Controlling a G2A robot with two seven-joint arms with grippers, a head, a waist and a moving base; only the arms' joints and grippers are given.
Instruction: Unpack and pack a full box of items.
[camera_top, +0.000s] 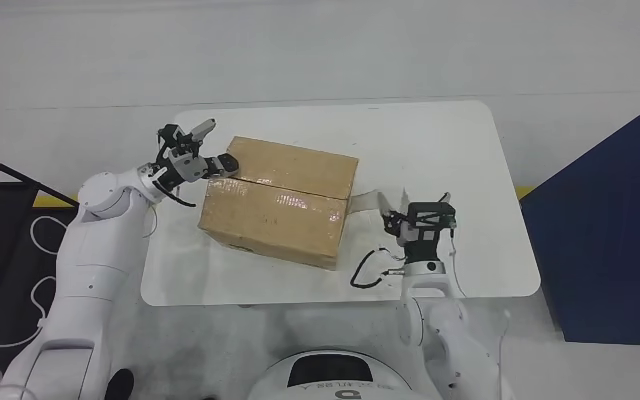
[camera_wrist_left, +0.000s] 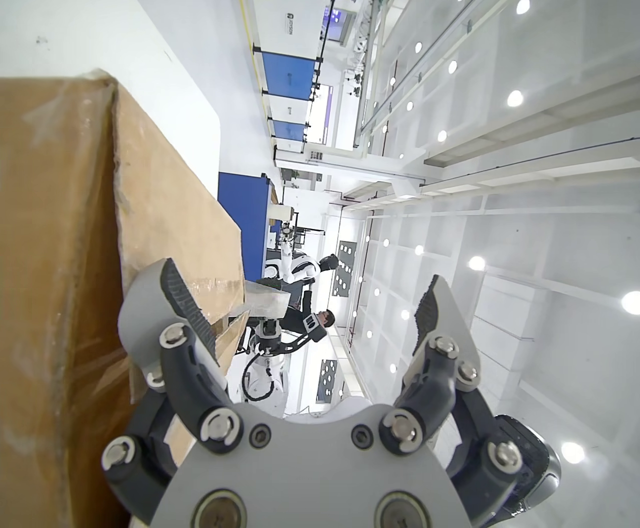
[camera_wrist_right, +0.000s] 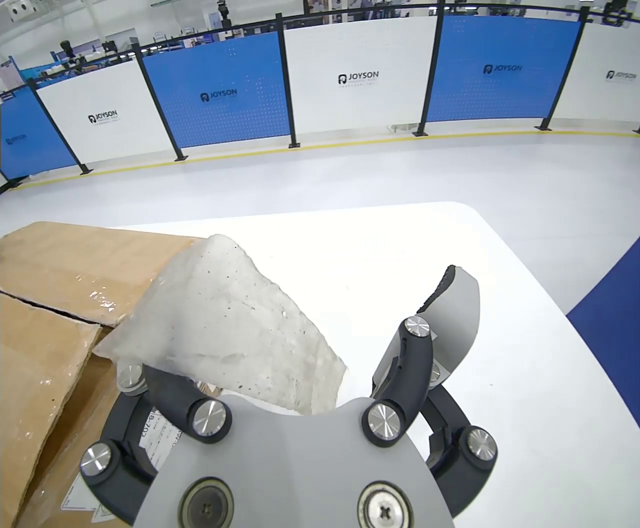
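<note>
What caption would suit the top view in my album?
Closed brown cardboard box on white table, left arm and right arm flanking it.

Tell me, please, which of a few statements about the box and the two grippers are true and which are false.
1. The cardboard box's top flaps lie closed. True.
2. The left gripper is shut. False: it is open, at the box's end.
3. A strip of clear tape runs from the box to the right gripper. True.
4. The box stands on the floor. False: it stands on the white table.
</note>
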